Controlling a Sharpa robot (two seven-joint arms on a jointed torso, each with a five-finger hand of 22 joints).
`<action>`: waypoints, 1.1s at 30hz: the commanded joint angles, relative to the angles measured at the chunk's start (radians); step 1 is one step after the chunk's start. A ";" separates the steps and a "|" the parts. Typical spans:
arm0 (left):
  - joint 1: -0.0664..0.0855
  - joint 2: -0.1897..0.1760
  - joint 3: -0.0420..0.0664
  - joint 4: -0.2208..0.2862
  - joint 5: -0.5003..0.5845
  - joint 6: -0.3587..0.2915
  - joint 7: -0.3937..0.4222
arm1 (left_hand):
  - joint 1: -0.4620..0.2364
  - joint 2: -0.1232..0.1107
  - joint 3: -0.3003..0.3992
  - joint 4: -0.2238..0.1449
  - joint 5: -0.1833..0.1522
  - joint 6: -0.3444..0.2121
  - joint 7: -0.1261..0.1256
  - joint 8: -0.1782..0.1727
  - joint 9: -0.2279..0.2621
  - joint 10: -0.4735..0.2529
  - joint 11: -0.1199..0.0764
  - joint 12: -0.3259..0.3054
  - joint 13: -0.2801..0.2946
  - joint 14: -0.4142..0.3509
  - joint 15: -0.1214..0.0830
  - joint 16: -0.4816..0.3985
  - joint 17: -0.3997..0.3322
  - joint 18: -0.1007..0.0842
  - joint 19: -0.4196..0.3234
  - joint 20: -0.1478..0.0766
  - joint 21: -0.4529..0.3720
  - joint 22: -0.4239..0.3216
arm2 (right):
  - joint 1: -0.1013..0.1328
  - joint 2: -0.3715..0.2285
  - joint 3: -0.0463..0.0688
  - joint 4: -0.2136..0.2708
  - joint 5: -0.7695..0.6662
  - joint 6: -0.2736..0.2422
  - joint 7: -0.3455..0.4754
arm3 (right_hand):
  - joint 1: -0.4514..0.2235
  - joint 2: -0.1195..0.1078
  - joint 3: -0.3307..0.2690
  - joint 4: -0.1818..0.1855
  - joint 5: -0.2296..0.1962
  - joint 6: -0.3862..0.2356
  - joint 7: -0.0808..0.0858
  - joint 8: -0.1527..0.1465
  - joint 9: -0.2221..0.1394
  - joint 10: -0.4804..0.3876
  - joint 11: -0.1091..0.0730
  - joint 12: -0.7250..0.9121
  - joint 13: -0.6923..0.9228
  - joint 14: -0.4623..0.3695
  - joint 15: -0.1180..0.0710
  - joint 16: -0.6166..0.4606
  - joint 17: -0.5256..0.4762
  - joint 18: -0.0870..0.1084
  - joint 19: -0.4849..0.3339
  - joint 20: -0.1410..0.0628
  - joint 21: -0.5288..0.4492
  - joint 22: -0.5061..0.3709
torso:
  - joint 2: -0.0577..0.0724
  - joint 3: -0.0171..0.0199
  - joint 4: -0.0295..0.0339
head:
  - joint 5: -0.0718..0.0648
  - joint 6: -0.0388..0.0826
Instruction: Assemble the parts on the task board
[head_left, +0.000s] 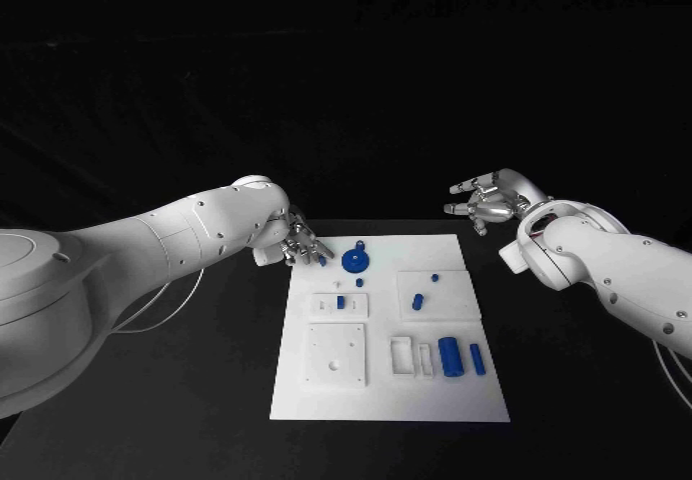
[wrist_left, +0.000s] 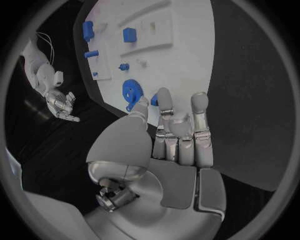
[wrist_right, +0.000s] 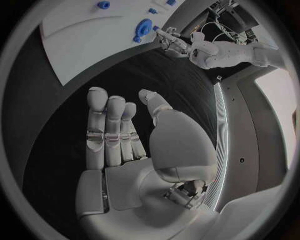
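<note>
- At the board's far left corner, I find my left hand (head_left: 299, 243) with fingers apart and nothing held, poised by the small blue part (head_left: 356, 263), likely the next pick.
- My right hand (head_left: 490, 203) hovers off the task board (head_left: 389, 405), fingers apart, clear of the parts (head_left: 451, 353) on the counter (head_left: 216, 400).

Two glossy white moulded arms, the left arm (head_left: 173, 235) and the right arm (head_left: 613, 265), are dotted with small dark screws. Each ends in a silver metal hand, left hand (head_left: 299, 243) and right hand (head_left: 488, 203), its fingers banded with bright rings. Thin pale cables loop beneath the left arm.
</note>
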 joint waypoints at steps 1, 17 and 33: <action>-0.001 0.004 0.000 -0.003 0.012 0.022 0.010 | 0.000 0.009 -0.003 -0.001 0.005 -0.009 0.002 0.001 -0.004 0.018 0.008 -0.005 0.001 -0.009 0.000 0.003 0.000 -0.011 0.002 0.003 -0.003 0.016 | 0.000 0.001 0.000 0.002 -0.007 0.001 0.004 | -0.009 0.000 0.006 0.000 0.003 0.010 0.003 0.000 0.001 -0.005 -0.002 0.000 0.000 0.001 -0.001 -0.005 0.000 0.017 0.040 -0.001 0.003 0.031 | 0.000 0.0006 -0.0011 | 0.001 0.000; -0.003 0.008 0.000 -0.007 0.012 0.032 0.014 | 0.091 0.064 0.044 -0.068 0.175 -0.024 -0.002 -0.001 -0.039 0.016 0.005 -0.007 -0.001 -0.009 0.000 0.005 0.001 -0.012 -0.001 0.003 -0.002 0.016 | 0.000 0.001 0.000 0.004 -0.007 0.001 0.005 | -0.014 0.000 0.012 -0.001 0.003 0.014 0.002 0.000 0.001 -0.005 -0.002 0.000 0.000 0.001 -0.001 -0.005 0.001 0.017 0.039 -0.001 0.003 0.030 | 0.000 0.0011 -0.0005 | -0.003 0.001; -0.003 -0.003 0.000 0.013 0.093 -0.011 0.008 | 0.064 0.086 0.171 -0.187 0.374 -0.013 0.005 0.007 -0.010 0.035 0.006 -0.012 -0.008 0.005 0.007 0.022 0.023 -0.005 -0.001 0.010 0.011 0.017 | 0.000 -0.001 0.000 0.006 -0.006 0.002 0.004 | -0.016 0.001 0.014 -0.001 0.004 0.017 0.002 0.000 0.001 -0.004 -0.002 0.001 0.001 0.002 -0.001 -0.005 0.001 0.016 0.040 -0.001 0.004 0.030 | -0.001 0.0014 0.0023 | -0.001 0.001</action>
